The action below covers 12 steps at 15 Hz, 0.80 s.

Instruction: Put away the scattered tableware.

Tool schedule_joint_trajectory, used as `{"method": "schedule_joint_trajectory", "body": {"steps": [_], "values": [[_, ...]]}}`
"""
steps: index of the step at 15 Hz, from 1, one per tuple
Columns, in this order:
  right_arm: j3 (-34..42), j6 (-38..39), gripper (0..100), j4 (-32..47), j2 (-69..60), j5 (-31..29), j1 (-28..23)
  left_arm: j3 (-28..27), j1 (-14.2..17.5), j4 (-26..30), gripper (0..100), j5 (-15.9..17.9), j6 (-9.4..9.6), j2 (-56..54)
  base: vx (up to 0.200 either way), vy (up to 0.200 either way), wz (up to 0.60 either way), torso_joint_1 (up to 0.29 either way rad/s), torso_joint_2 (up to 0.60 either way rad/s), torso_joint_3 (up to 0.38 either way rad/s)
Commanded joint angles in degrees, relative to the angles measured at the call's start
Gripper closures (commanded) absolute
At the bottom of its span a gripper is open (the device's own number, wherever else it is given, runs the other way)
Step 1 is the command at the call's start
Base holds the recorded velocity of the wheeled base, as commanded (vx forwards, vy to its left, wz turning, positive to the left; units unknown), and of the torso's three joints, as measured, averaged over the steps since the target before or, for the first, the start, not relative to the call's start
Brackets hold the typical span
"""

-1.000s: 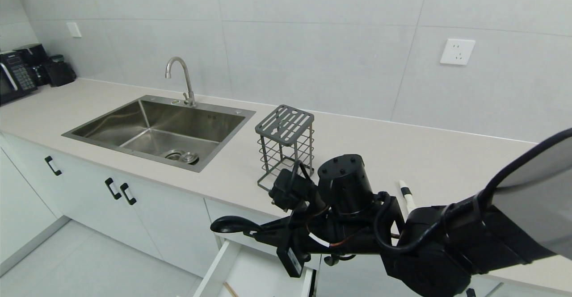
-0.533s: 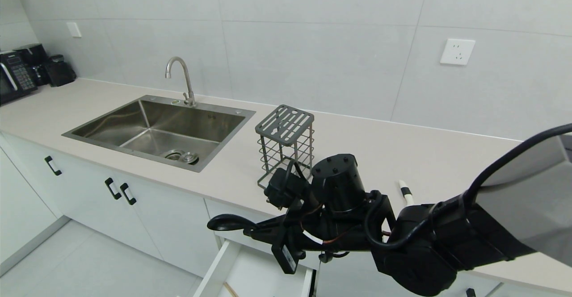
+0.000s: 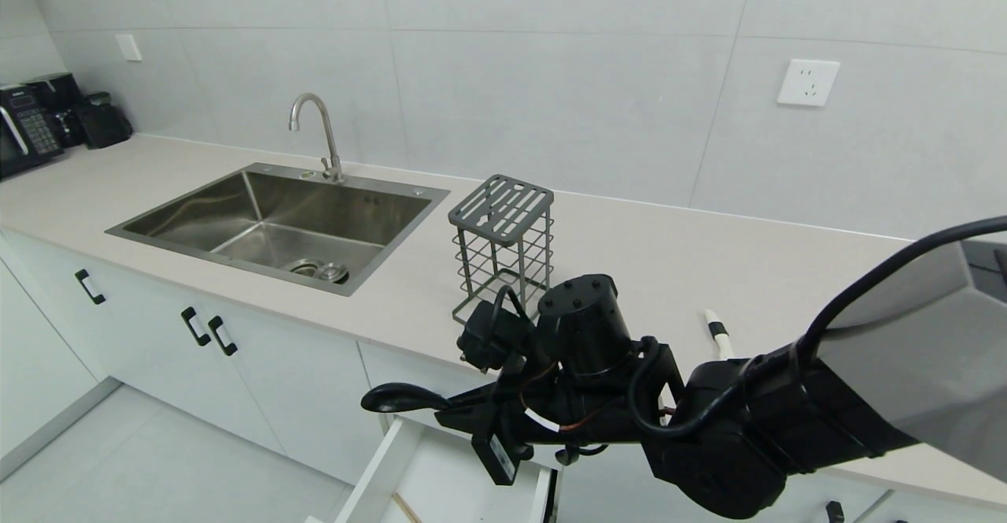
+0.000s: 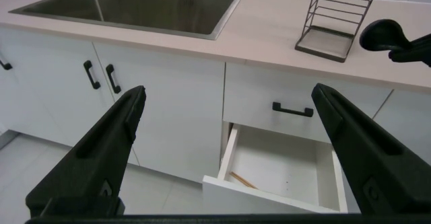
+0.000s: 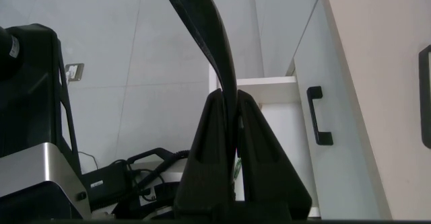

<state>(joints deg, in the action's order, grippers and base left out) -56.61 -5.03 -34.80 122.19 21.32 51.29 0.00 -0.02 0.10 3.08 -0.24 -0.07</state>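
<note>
The right gripper (image 3: 460, 411) is clamped on a black spoon (image 3: 397, 397), held level over the open drawer (image 3: 376, 468). The left gripper (image 4: 227, 93) hangs spread wide in front of the drawer. A white-handled utensil (image 3: 717, 328) lies on the counter (image 3: 669, 263), to the right of the drawer.

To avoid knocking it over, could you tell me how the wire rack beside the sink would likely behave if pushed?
The wire rack looks stiff, being metal bars. Mostly open mesh, it is probably light and may slide on the smooth counter. Taller than wide, it could tip if pushed near its top.
</note>
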Motion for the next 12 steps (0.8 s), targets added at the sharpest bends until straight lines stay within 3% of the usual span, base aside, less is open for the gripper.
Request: {"method": "schedule_joint_trajectory", "body": {"steps": [1, 8, 12], "values": [[-0.2, -0.1, 100, 0.0, 0.3, 0.0, 0.0, 0.0, 0.0, 0.0, 0, 0.0, -0.02, 0.1, 0.000, 0.000, 0.00, -0.071, 0.14, 0.090], [-0.3, -0.1, 100, 0.0, 0.7, 0.0, 0.0, 0.0, 0.0, 0.0, 0, 0.0, -0.02, 0.1, 0.000, 0.000, 0.00, -0.238, 0.49, 0.248], [-0.6, -0.2, 100, 0.0, 0.9, 0.0, 0.1, 0.0, 0.0, 0.0, 0, 0.0, -0.02, 0.1, 0.000, 0.000, 0.00, -0.106, 0.22, 0.117]]}}
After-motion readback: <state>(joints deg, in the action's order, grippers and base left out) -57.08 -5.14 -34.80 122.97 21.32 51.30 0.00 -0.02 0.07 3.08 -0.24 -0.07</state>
